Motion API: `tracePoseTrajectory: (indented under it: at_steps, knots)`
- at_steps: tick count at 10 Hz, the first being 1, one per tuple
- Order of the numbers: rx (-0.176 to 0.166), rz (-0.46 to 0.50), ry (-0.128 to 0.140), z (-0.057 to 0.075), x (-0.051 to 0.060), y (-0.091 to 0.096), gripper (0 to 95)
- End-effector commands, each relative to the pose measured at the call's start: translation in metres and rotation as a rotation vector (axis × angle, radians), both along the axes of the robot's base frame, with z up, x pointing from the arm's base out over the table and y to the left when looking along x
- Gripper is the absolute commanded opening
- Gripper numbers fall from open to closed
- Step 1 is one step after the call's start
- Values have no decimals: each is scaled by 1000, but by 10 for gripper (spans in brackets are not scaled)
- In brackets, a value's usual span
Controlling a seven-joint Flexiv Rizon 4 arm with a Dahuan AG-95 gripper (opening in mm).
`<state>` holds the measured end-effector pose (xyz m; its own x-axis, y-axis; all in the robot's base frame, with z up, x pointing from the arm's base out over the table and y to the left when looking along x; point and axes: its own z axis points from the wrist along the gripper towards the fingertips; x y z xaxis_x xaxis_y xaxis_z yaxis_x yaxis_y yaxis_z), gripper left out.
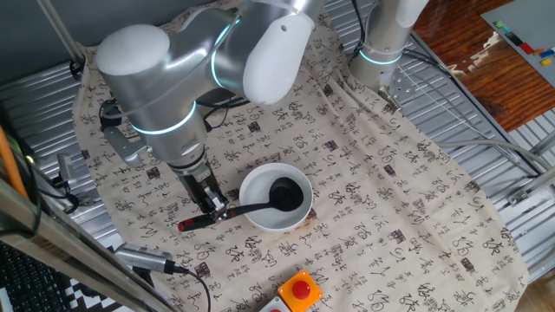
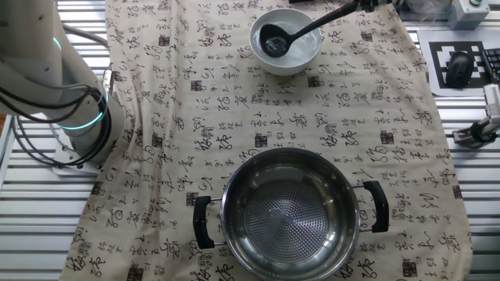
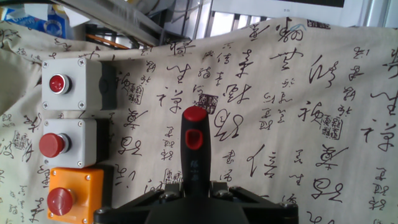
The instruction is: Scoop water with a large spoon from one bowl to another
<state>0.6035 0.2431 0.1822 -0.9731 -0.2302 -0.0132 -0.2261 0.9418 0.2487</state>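
Observation:
The black ladle's cup [image 1: 284,195] sits down inside the white bowl [image 1: 257,217], which stands on the patterned cloth. Its long handle [image 1: 247,209] runs left to a red tip [image 1: 187,225]. My gripper [image 1: 217,208] is shut on that handle, near the red end. In the other fixed view the ladle cup [image 2: 273,41] rests in the white bowl [image 2: 301,58] at the top, and the steel bowl [image 2: 289,211] with two black side handles stands apart at the bottom. In the hand view the red-tipped handle [image 3: 195,140] sticks out from between my fingers [image 3: 168,194].
Button boxes lie near the bowl: an orange one with a red button [image 1: 300,289], and in the hand view a grey box [image 3: 73,84], a second grey box [image 3: 65,143] and an orange box [image 3: 71,196]. The arm's base [image 1: 381,43] stands behind the cloth.

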Motion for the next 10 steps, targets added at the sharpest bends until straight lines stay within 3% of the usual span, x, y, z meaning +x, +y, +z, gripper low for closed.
tracePoseTrajectory:
  at_steps: [1,10]
  knots:
    - [0,-6,6,5,2,3,0]
    - [-5,-20,35,8,4,5,0]
